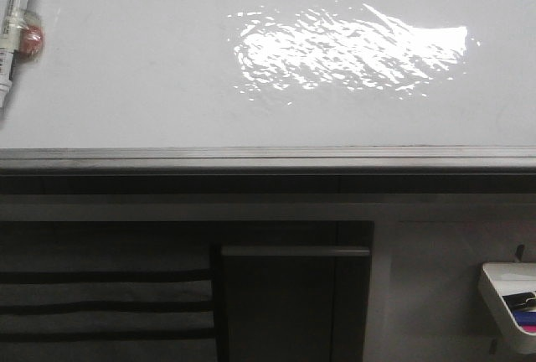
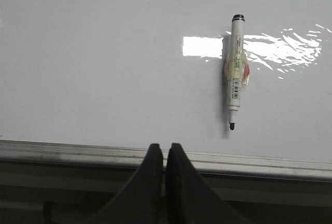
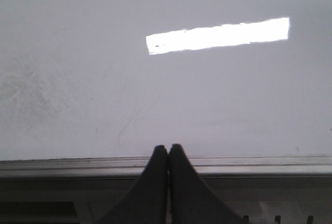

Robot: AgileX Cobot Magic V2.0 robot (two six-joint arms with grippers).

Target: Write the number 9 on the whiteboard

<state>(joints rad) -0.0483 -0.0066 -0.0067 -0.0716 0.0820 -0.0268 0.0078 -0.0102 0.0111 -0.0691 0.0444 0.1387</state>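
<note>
The whiteboard (image 1: 151,69) is a large glossy white board with a bright glare patch and a grey metal edge strip (image 1: 268,157). No number 9 shows on it. A white marker (image 1: 12,35) with a black end lies on the board at the far left; in the left wrist view the marker (image 2: 236,66) shows an uncapped black tip pointing toward the board's near edge. My left gripper (image 2: 164,149) is shut and empty, at the board's edge strip, apart from the marker. My right gripper (image 3: 168,149) is shut and empty, also at the edge strip. Neither gripper shows in the front view.
Dark grey cabinet panels (image 1: 285,303) sit below the board's edge. A white tray (image 1: 511,303) with small items hangs at the lower right. Faint smudges mark the board (image 3: 31,89) in the right wrist view.
</note>
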